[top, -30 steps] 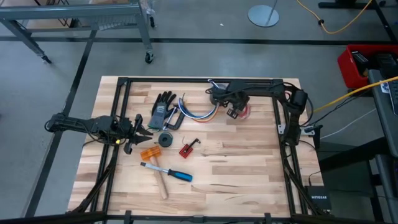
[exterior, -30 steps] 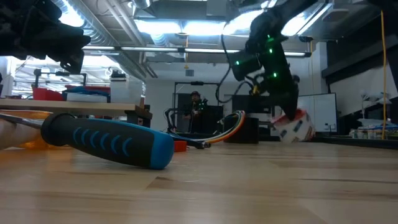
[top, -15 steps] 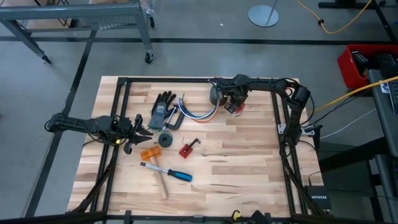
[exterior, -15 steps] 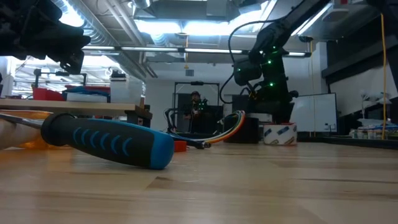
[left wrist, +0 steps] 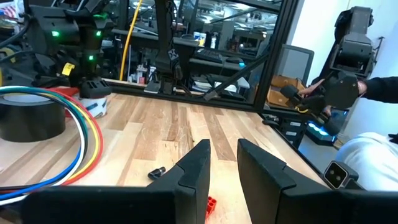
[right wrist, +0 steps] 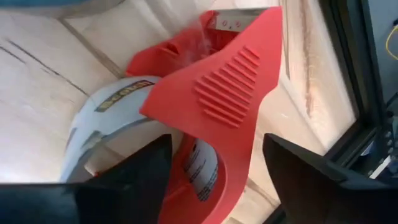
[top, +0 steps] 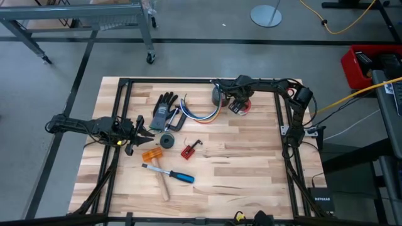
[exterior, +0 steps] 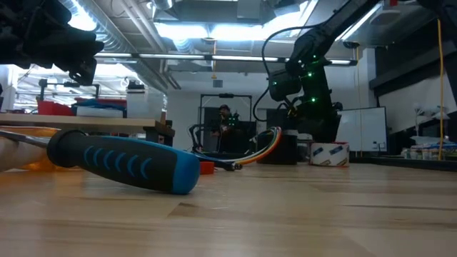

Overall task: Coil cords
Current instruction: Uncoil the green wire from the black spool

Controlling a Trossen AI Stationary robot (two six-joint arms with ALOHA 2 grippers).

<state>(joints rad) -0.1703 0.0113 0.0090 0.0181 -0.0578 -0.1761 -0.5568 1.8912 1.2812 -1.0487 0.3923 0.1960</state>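
The cords, a curved bundle of blue, white, orange and green strands, lie on the table's far middle beside a dark glove. They also show in the left wrist view, cords, and the low view, cords. My right gripper is open at the far right. Its fingers stand on either side of a red tape dispenser with a white roll, which rests on the table. My left gripper hovers at the table's left, slightly open and empty, pointing toward the cords.
A black roll stands by the right gripper. A grey tape roll, a small red piece, an orange piece and a blue-handled screwdriver lie mid-left. Bare wood fills the near right. A black frame borders the table.
My right gripper has carried the red tape dispenser down from the air, where it hung tilted, onto the far right of the table. The dispenser now rests flat there. My left arm has kept still.
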